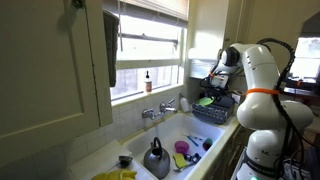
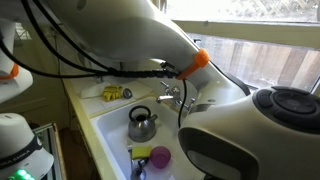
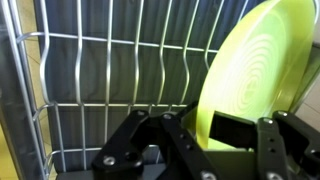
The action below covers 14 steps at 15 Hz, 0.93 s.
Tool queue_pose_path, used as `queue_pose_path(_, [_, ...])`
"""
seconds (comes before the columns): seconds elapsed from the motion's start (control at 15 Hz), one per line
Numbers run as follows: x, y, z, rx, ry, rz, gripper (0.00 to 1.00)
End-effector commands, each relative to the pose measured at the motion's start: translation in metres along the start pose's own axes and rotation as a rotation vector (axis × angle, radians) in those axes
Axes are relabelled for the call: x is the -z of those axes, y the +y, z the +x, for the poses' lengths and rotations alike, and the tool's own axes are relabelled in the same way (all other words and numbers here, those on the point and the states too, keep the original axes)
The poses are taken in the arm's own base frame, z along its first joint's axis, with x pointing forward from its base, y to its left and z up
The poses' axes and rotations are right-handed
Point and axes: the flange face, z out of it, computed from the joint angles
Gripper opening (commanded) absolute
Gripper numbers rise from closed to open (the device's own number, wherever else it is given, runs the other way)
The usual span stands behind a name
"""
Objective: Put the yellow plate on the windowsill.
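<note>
The yellow plate (image 3: 255,70) is held tilted over a dark wire dish rack (image 3: 100,80). In the wrist view my gripper (image 3: 203,128) is shut on the plate's lower left rim, one finger pad on its front face and the other finger behind it. In an exterior view the gripper (image 1: 212,84) reaches down into the rack (image 1: 215,114) at the right end of the sink, where a bit of the yellow plate (image 1: 205,100) shows. The windowsill (image 1: 150,93) runs behind the faucet, left of the rack.
A small bottle (image 1: 148,80) stands on the windowsill. A faucet (image 1: 160,110) sits below it. The sink holds a metal kettle (image 1: 155,158), a purple cup (image 1: 182,148) and other dishes. The kettle (image 2: 142,123) shows in both exterior views. A cabinet door (image 1: 50,60) is at the left.
</note>
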Motion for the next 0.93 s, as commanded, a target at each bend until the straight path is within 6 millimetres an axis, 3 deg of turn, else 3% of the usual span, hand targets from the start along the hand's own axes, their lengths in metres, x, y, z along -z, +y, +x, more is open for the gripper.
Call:
queue_pose_path(0.0, [0.023,-0.005,-0.001,0.004,-0.020,0.053,0.00])
queue_pose_path(0.87, [0.069,-0.021,-0.015,0.134,-0.097,0.180,0.00])
